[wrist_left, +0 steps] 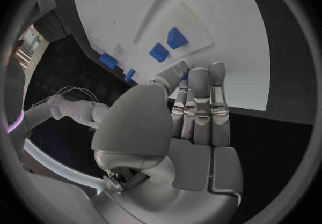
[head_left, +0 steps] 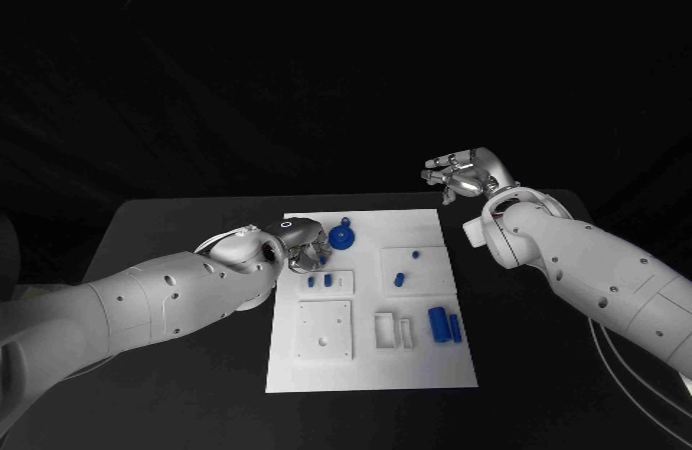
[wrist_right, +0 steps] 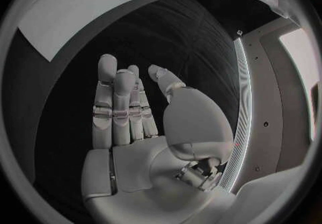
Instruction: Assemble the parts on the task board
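Observation:
The white task board [head_left: 368, 365] lies in the middle of the table. My left hand [head_left: 300, 250] hovers over its far-left corner, beside a round blue part [head_left: 343, 236]. In the left wrist view the left hand [wrist_left: 195, 111] has its fingers straight and together, and the thumb pinches a small blue part [wrist_left: 184, 76] against a fingertip. Two blue pegs [head_left: 320, 281] stand just below that hand. My right hand [head_left: 462, 175] is raised beyond the board's far right corner, fingers spread, holding nothing. The right hand [wrist_right: 134, 111] is seen open over the black table.
Two small blue pieces [head_left: 407, 267] sit on a raised square, and two blue cylinders [head_left: 444, 323] lie at the board's right beside a white frame [head_left: 394, 330]. A white plate with holes [head_left: 325, 330] lies lower left. Black table [head_left: 173, 230] surrounds the board.

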Robot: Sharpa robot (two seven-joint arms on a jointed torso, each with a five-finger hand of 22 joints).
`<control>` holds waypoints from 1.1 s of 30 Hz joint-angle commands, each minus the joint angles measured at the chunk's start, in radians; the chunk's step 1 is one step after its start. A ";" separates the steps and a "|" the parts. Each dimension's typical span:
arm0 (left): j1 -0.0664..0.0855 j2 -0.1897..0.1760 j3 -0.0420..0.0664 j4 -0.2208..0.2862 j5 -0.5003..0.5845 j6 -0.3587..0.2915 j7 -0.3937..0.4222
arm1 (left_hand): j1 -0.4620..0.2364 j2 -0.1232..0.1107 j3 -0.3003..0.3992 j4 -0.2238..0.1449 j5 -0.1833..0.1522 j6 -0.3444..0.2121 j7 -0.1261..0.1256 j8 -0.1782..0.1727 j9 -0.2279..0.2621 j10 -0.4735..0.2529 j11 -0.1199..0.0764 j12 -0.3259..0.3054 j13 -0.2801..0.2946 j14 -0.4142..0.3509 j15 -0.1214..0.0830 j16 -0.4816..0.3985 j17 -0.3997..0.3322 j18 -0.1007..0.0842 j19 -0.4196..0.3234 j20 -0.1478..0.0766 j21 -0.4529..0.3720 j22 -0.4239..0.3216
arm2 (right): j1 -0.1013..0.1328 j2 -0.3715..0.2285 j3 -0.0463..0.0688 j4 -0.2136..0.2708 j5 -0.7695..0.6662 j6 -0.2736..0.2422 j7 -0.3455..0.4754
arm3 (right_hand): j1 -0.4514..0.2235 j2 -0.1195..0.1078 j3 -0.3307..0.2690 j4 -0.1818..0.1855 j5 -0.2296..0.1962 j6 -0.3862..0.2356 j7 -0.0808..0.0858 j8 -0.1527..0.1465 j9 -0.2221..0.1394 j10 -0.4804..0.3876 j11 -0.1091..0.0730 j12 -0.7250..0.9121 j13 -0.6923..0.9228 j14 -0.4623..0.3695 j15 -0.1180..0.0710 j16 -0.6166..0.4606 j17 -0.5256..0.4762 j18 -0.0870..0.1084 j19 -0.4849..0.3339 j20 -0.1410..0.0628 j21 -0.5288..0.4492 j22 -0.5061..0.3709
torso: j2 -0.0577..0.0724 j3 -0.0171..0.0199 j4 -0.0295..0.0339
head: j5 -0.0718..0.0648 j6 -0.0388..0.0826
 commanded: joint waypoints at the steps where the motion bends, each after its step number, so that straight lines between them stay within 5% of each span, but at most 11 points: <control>1: 0.000 -0.001 0.000 0.003 -0.003 -0.027 0.005 | 0.001 -0.015 -0.003 -0.008 -0.004 -0.021 -0.003 -0.002 -0.002 -0.032 0.010 -0.001 -0.001 -0.002 0.009 0.007 -0.002 0.021 -0.001 0.013 -0.005 0.019 | -0.001 -0.001 0.000 0.000 -0.003 0.009 0.007 | -0.007 0.000 0.004 0.004 0.006 -0.001 0.008 -0.003 -0.001 0.001 0.003 -0.004 -0.002 -0.004 0.002 0.006 -0.002 0.014 0.034 0.006 0.003 -0.001 | 0.000 0.0000 -0.0002 | 0.000 0.000; 14: 0.000 -0.012 0.001 0.006 -0.011 -0.040 0.001 | 0.037 -0.011 -0.116 -0.013 -0.009 -0.093 -0.008 -0.001 -0.002 -0.105 0.028 -0.001 0.001 -0.018 0.024 0.008 -0.018 0.037 0.003 0.034 -0.040 0.015 | -0.005 -0.009 0.000 0.000 -0.003 0.010 0.008 | -0.010 -0.001 0.008 0.005 0.006 -0.009 0.012 -0.003 -0.001 -0.012 0.013 -0.032 -0.041 -0.004 0.008 0.004 -0.005 0.020 0.034 0.011 0.002 -0.007 | 0.000 -0.0003 -0.0002 | -0.001 -0.001; 24: 0.000 -0.036 0.004 0.010 0.001 -0.051 -0.003 | 0.051 0.000 -0.117 -0.010 -0.004 -0.090 0.006 -0.002 -0.003 -0.090 0.027 -0.002 0.000 -0.022 0.022 0.010 -0.024 0.039 0.008 0.033 -0.053 0.020 | -0.013 -0.026 0.000 0.015 -0.023 0.047 0.003 | 0.014 -0.001 0.031 -0.017 -0.020 -0.002 0.014 -0.002 0.000 -0.014 0.019 -0.058 -0.113 -0.003 0.011 0.006 -0.006 0.026 0.035 0.015 0.007 -0.010 | 0.000 0.0002 -0.0004 | -0.001 0.003; 29: 0.001 -0.063 0.031 0.006 0.151 -0.101 0.022 | 0.042 0.031 -0.046 -0.004 0.002 -0.005 0.026 0.012 0.003 0.059 -0.013 0.017 0.004 -0.040 -0.001 -0.025 -0.040 0.031 -0.005 0.018 -0.051 0.022 | -0.033 -0.060 0.000 0.059 -0.125 0.134 -0.003 | 0.058 0.012 0.051 -0.059 -0.065 0.056 0.005 -0.001 0.004 -0.028 0.021 -0.068 -0.126 -0.005 0.012 0.010 -0.003 0.028 0.034 0.014 0.016 0.000 | -0.001 0.0003 0.0002 | -0.012 0.014; 33: 0.006 -0.083 0.063 0.007 0.364 -0.157 0.079 | 0.000 0.045 -0.021 0.015 0.027 0.035 0.015 0.001 0.003 0.109 -0.028 0.004 0.001 -0.069 -0.010 -0.149 -0.094 -0.001 -0.061 0.006 -0.103 -0.005 | -0.051 -0.088 0.000 0.100 -0.253 0.194 -0.010 | 0.069 0.020 0.056 -0.077 -0.106 0.082 0.000 -0.003 0.003 -0.043 0.026 -0.072 -0.145 -0.002 0.015 0.018 0.000 0.033 0.034 0.017 0.026 0.013 | -0.001 -0.0003 -0.0006 | -0.019 0.023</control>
